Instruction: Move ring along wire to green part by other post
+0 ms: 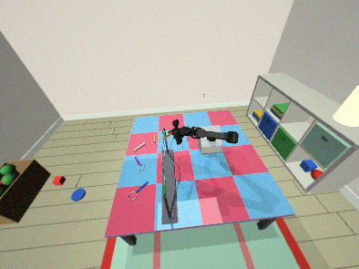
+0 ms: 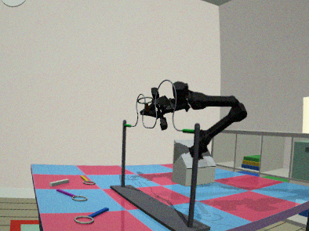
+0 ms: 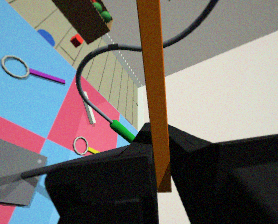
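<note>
My gripper (image 2: 146,110) (image 3: 153,127) is shut on the orange handle (image 2: 147,107) (image 3: 154,90) (image 1: 169,135). The handle's ring (image 2: 145,103) lies nearly flat in the exterior view, near the top of the wire's hump beside the far post (image 2: 124,156); the wire seems to pass through it, but contact is too small to tell. The ring is outside the wrist view. The thin grey wire (image 2: 166,80) (image 3: 78,82) bends up and down between the far green part (image 2: 128,125) (image 3: 121,130) and the near green part (image 2: 188,131) (image 1: 164,190), by the near post (image 2: 194,167).
A dark base (image 2: 157,211) carries both posts. Loose rings with yellow (image 2: 84,178), purple (image 2: 65,193) and blue (image 2: 99,212) handles and a white bar (image 2: 59,182) lie left of it. A grey house-shaped block (image 2: 196,173) stands by the arm's base. The wire's taller hump is close to the arm.
</note>
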`<state>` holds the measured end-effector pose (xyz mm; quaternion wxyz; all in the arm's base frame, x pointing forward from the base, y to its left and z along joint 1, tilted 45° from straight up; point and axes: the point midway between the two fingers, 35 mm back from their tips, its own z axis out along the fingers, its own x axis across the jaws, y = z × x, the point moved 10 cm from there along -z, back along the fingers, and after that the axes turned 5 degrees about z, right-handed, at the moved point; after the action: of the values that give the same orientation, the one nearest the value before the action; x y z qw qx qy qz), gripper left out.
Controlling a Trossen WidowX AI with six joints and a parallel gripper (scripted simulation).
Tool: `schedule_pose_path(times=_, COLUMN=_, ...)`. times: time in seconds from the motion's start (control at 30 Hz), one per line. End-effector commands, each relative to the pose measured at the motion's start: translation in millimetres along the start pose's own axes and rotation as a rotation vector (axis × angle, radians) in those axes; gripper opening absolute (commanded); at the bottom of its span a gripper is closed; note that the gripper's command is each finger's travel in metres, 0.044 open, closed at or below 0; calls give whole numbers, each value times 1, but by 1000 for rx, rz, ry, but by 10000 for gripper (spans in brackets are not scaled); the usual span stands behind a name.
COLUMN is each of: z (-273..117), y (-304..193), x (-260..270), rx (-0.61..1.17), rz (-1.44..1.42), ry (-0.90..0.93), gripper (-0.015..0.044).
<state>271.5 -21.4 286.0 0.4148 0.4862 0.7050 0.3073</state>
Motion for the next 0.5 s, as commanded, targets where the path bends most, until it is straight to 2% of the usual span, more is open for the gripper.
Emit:
schedule_pose_path(times=0.0, z=2, y=-2, x=2, rx=0, rz=87, ry=47, gripper=-150)
schedule_pose_path(times=0.47, z=4, y=-5, x=11, rx=-22, rz=379, ry=209, gripper=-150)
